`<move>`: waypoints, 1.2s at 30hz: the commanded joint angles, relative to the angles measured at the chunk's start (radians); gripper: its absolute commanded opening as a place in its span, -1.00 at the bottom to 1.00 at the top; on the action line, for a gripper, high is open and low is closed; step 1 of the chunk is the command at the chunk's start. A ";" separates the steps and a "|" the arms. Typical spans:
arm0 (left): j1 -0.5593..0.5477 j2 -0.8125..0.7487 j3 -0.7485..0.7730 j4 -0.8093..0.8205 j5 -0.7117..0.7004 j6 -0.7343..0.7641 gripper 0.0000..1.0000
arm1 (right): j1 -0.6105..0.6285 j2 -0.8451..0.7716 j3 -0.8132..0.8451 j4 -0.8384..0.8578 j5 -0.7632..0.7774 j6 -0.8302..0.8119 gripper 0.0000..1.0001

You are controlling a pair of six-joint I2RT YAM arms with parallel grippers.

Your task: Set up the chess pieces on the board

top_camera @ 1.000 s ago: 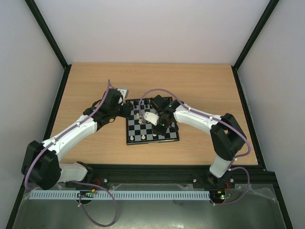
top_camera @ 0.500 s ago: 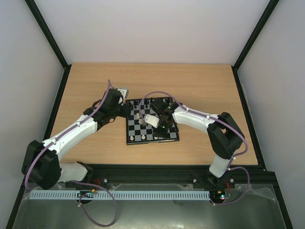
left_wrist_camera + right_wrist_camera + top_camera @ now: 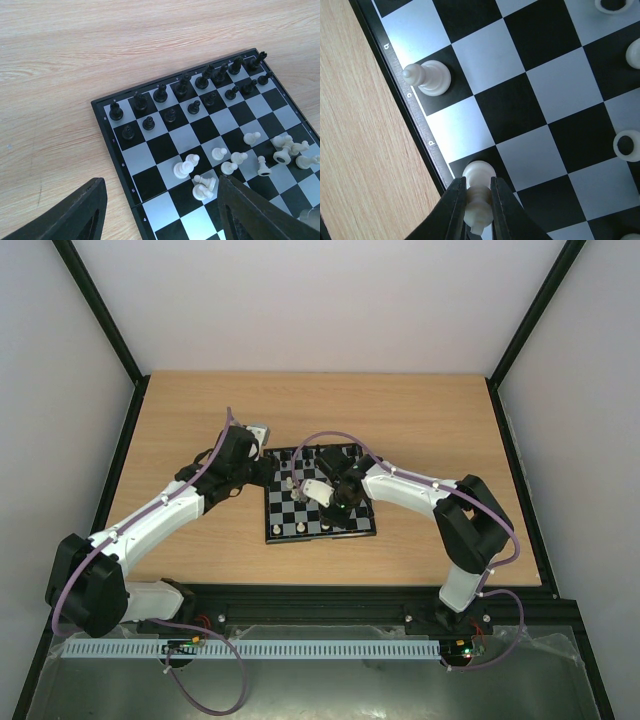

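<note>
top cam: small black-and-pale checkered chessboard [image 3: 300,515] sits mid light wooden table [image 3: 420,420], a bit toward the near edge. the left gripper [image 3: 268,472] hangs by the board's left edge near its far-left corner. the right gripper [image 3: 337,515] is low over the near-right part. pieces are too tiny here to sort out tbh.

left wrist cam: left gripper [image 3: 160,220] is wide open w/ nothing in it. black chess pieces [image 3: 182,90] stand in two rows along one board edge. cream-white chess pieces [image 3: 235,160] are bunched loose around mid-board, a few look tipped.

right wrist cam: right gripper [image 3: 479,205] is pinched nearly closed on a cream-white chess piece [image 3: 479,175], base at a black edge square just past the "d" mark. cant tell if it's touching down. another cream-white piece [image 3: 430,77] stands on the "c" edge square.
</note>
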 commanded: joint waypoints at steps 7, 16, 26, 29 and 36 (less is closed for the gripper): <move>0.001 0.008 -0.010 0.003 -0.001 -0.002 0.25 | 0.007 0.025 -0.018 -0.043 -0.009 -0.007 -0.73; 0.001 0.009 -0.010 0.003 0.003 -0.003 0.25 | 0.007 0.021 -0.020 -0.052 -0.028 -0.008 -0.63; 0.002 0.005 -0.011 0.002 -0.008 -0.044 0.56 | 0.008 -0.001 -0.017 -0.062 -0.033 -0.004 -0.43; 0.001 0.002 -0.011 -0.003 -0.014 -0.067 0.98 | 0.008 -0.023 -0.008 -0.071 -0.026 -0.003 -0.35; -0.014 0.020 0.037 -0.113 -0.092 -0.124 0.98 | -0.008 -0.109 0.027 -0.105 -0.001 0.022 -0.22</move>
